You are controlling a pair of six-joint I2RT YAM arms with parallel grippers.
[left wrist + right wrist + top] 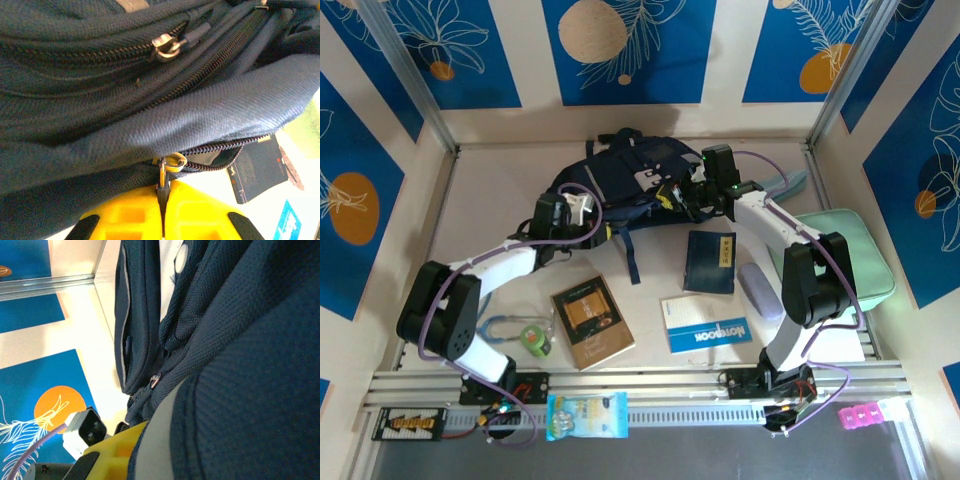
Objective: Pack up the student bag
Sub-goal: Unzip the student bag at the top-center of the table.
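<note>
The student bag, navy-blue with grey-white trim, lies at the back middle of the table. My left gripper is at its left front edge. In the left wrist view this gripper is shut on the bag's zipper pull, whose slider sits at the end of a partly open zipper. My right gripper is at the bag's right front side. In the right wrist view the bag's fabric and grey trim run between its yellow fingers; this gripper is shut on the bag's edge.
In front of the bag lie a brown book, a dark blue booklet, a blue-white notebook and a lilac case. A mint-green zip case lies at the right. A green tape roll sits by the left arm's base.
</note>
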